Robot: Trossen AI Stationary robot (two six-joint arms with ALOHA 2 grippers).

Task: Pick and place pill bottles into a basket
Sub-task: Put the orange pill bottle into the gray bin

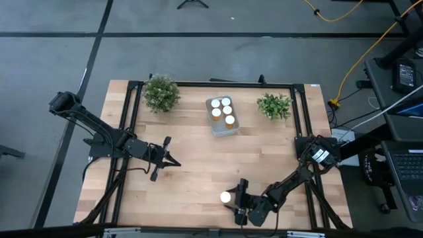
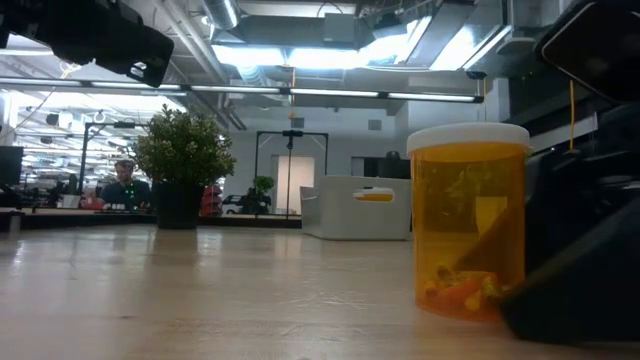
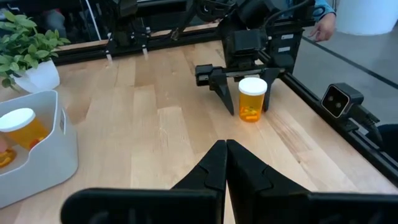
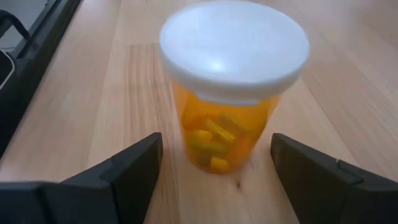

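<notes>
With spread fingers flanking the last bottle (image 1: 225, 197) at lower centre, the right gripper (image 1: 235, 200) must close; left gripper (image 1: 173, 160) waits pressed together.

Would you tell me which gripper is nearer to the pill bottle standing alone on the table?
Right. The right gripper stands open around the lone pill bottle; the left gripper waits shut, well away.

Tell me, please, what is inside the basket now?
In the basket, five pill bottles stand upright, showing white caps from above. What they contain is hidden there. The left wrist view shows only one orange bottle and part of another inside it.
</notes>
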